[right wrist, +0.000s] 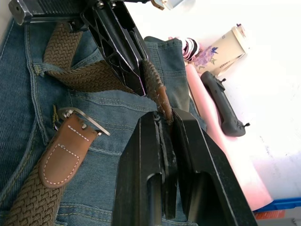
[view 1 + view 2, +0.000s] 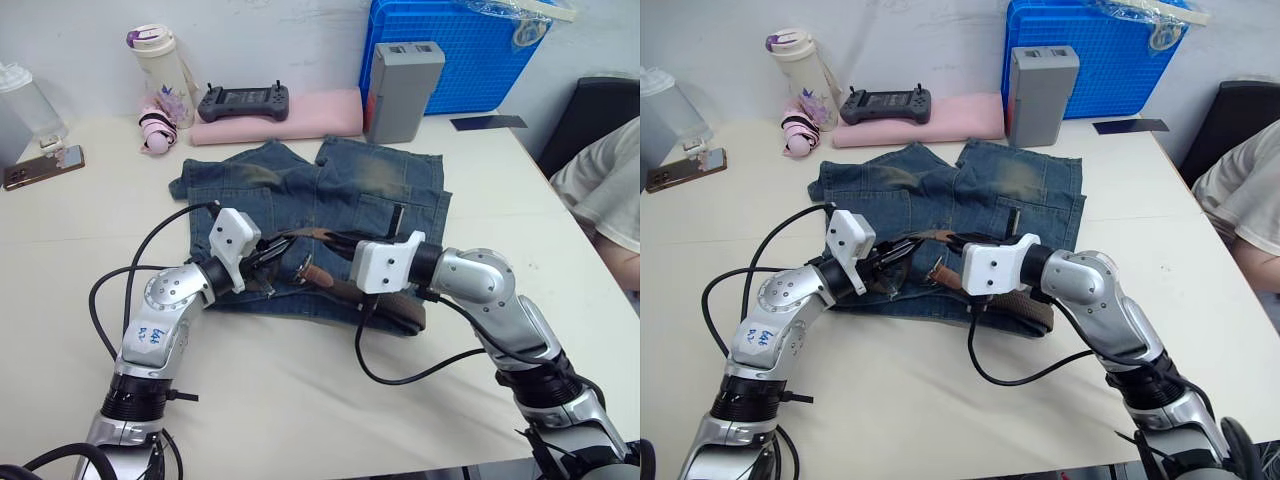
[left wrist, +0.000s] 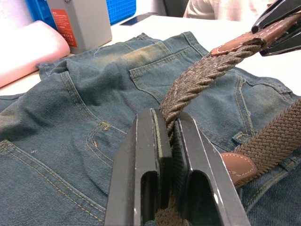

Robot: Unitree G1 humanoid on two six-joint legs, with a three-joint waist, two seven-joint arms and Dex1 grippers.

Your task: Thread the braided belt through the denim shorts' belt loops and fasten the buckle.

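The denim shorts (image 2: 330, 190) lie flat on the table, waistband toward me. The braided belt (image 2: 390, 310) runs along the waistband and arcs up between my two grippers. My left gripper (image 3: 168, 123) is shut on the braided part of the belt (image 3: 197, 80). My right gripper (image 1: 165, 120) is shut on the belt's brown leather tip, just beyond the left fingers (image 1: 117, 42). The buckle (image 1: 89, 121) rests on the denim, on its tan leather tab (image 1: 66, 150). One belt loop (image 3: 239, 108) stands beside the belt.
Behind the shorts lie a pink pad (image 2: 290, 115) with a black controller (image 2: 243, 100), a grey box (image 2: 403, 90) and a blue crate (image 2: 460, 50). A bottle (image 2: 160, 65) and a phone (image 2: 42, 167) sit far left. A person's sleeve (image 2: 605, 200) is at right.
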